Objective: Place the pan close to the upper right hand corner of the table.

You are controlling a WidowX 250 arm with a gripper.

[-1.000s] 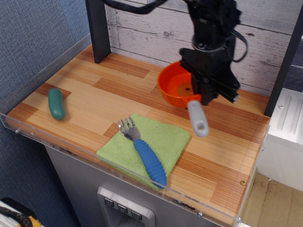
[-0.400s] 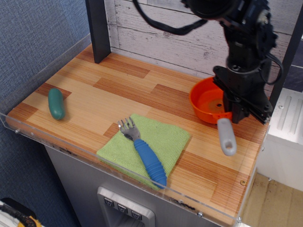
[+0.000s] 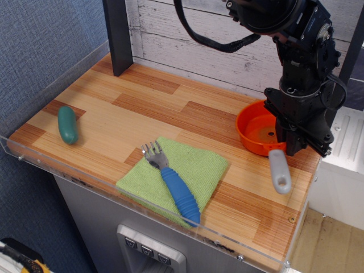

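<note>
The orange pan [image 3: 259,133] is at the far right of the wood-plank table [image 3: 165,108], near the back right corner. Its light-grey handle [image 3: 280,172] points toward the front edge. My black gripper [image 3: 293,147] comes down from above and is shut on the pan where the handle joins the rim. The pan looks low, at or just above the tabletop; I cannot tell whether it touches. The gripper hides the pan's right rim.
A green cloth [image 3: 176,173] with a blue-handled fork [image 3: 173,185] on it lies at the front middle. A dark green pickle-like toy [image 3: 67,124] lies at the left. A black post [image 3: 118,34] stands at the back left. A clear acrylic rim [image 3: 142,206] edges the table.
My gripper has carried the pan from the table's back middle to the far right and lowered it toward the tabletop.
</note>
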